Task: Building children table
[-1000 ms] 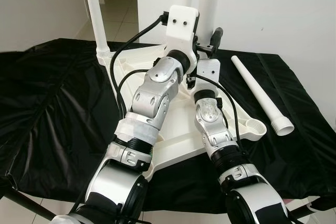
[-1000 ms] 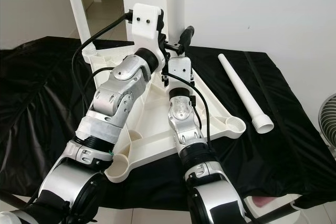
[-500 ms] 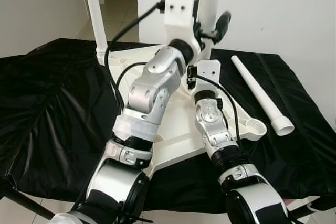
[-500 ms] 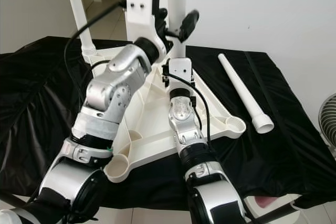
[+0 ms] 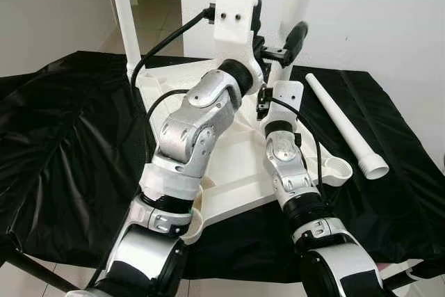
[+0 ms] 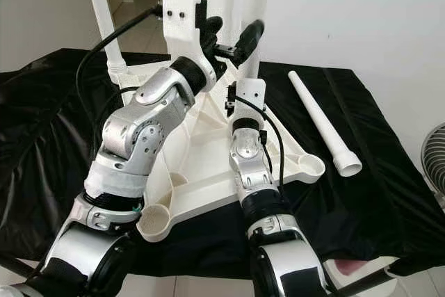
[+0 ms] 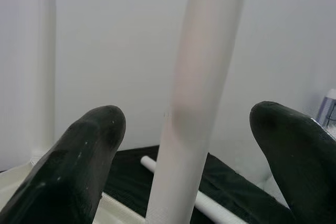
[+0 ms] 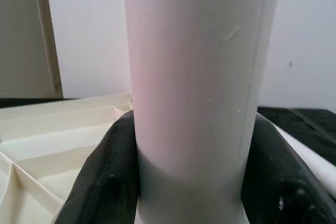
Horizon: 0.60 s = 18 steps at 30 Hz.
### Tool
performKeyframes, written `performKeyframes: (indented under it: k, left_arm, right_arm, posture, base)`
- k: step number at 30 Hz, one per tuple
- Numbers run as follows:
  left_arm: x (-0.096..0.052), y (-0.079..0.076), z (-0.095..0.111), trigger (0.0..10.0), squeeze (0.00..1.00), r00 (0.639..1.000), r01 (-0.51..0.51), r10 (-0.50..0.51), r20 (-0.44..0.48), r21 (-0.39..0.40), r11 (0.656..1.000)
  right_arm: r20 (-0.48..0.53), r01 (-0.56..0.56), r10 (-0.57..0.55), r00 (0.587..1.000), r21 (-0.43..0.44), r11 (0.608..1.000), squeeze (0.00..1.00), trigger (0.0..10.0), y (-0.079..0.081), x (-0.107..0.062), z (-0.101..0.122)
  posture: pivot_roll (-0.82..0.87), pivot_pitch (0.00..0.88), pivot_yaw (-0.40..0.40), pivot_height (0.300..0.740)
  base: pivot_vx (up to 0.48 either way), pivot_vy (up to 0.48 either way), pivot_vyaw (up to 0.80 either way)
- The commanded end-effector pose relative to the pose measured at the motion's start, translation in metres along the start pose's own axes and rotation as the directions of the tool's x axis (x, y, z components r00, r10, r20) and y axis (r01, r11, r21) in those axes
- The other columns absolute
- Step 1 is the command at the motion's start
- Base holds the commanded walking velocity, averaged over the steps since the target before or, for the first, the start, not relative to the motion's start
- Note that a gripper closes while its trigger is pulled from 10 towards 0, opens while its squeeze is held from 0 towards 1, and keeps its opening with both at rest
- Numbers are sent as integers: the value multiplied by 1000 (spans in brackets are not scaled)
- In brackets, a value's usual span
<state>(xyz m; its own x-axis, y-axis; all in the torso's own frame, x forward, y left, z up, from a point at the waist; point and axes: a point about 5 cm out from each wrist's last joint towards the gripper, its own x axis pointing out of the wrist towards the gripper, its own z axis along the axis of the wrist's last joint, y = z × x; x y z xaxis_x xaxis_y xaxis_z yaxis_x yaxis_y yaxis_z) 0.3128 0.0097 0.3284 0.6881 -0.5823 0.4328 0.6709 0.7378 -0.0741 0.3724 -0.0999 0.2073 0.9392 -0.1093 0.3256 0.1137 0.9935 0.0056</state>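
We read no brand, label or writing on any part. The upturned white table top [image 5: 229, 172] lies on the black sheet [image 5: 69, 137] over the worktop, its near corner sockets [image 6: 154, 222] holding nothing. Our right claw [image 8: 194, 192] grips the base of an upright table leg [image 8: 197, 77] clear of the far corner. Our left claw [image 7: 189, 145] stands wide around that leg higher up, fingers [image 7: 84, 156] apart from it. Another leg [image 5: 119, 12] stands in the left corner; a loose leg [image 5: 345, 124] lies on the sheet to the right.
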Motion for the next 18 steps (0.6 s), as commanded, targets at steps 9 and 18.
performKeyframes:
  k: [9, 18]
  left_arm:
    - [-28, 22, -44, 10000, 0, 983, 16, -14, -181, 10, 1000]
    - [-48, 35, -73, 10000, 0, 959, -15, 47, -281, 115, 993]
  right_arm:
    - [-46, 63, -64, 997, -41, 997, 0, 10000, -41, -15, -11]
    - [-9, 94, -95, 995, -45, 995, 0, 10000, -62, -25, -3]
  posture:
    - [-4, 9, 23, 740]
    - [-18, 0, 28, 740]
  base:
    - [0, 0, 0]
    - [0, 0, 0]
